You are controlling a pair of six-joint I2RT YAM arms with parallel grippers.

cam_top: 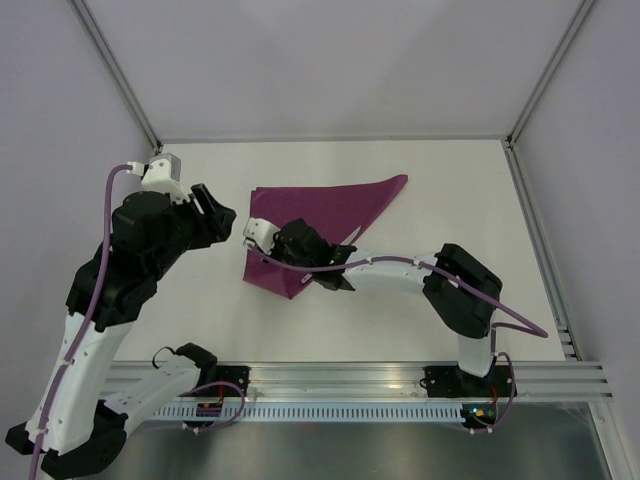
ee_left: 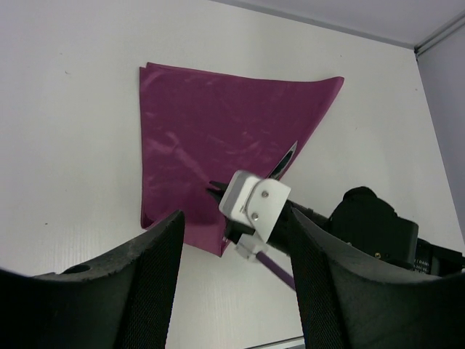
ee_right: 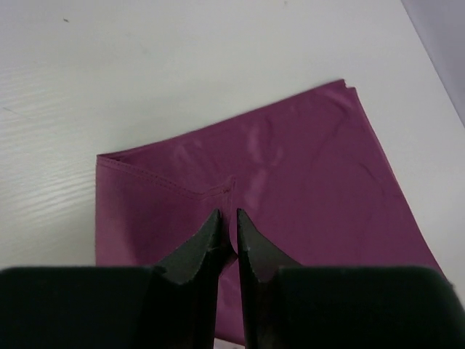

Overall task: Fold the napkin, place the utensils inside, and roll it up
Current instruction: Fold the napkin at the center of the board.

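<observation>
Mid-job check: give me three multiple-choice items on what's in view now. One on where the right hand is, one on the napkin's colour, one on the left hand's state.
1. Where is the right hand?
A) over the napkin
B) parked beside its own base
C) up against the back wall

2. What colour is the napkin?
A) white
B) plum purple
C) green

3. What state is the left hand in?
A) shut on the cloth
B) shut on a utensil
C) open and holding nothing

Answers:
1 A: its wrist view shows both fingertips pinching a raised hemmed edge of the purple cloth.
2 B: all three views show the same dark purple fabric.
3 C: its fingers stand wide apart with nothing between them, off the napkin's left side.
</observation>
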